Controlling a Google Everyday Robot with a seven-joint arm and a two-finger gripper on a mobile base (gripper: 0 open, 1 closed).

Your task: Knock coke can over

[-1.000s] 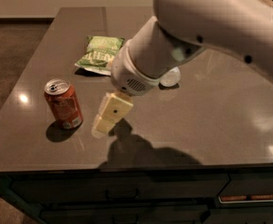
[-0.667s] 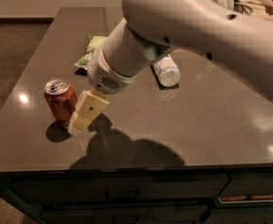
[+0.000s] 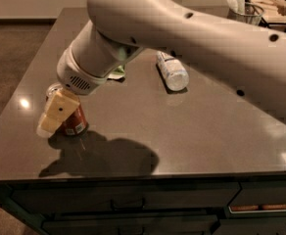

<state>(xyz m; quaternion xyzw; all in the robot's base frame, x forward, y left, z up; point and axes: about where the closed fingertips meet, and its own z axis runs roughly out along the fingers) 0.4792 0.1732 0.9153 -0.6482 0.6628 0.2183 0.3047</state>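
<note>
1. One thick white arm (image 3: pixel 192 28), mine, reaches in from the upper right over the dark grey countertop (image 3: pixel 197 131) and bends down at the wrist toward the left front corner.
2. My cream-coloured gripper (image 3: pixel 49 124) hangs slanted down and to the left, right in front of the small red-orange aluminium coke can (image 3: pixel 76 123). It hides the can's left side and looks to be against it. I cannot tell whether the gripper is spread or pressed together.
3. The coke can stands near the counter's left front edge, its silver top showing behind my wrist.
4. A clear plastic bottle (image 3: pixel 172 71) with a white label lies on its side mid-counter, well apart. A sliver of green chip bag (image 3: pixel 117 73) peeks from under my forearm.
5. A second ago my gripper was just beside the can; it has since slid left over it. The can stands in the same spot, and my arm now covers most of the bag.
</note>
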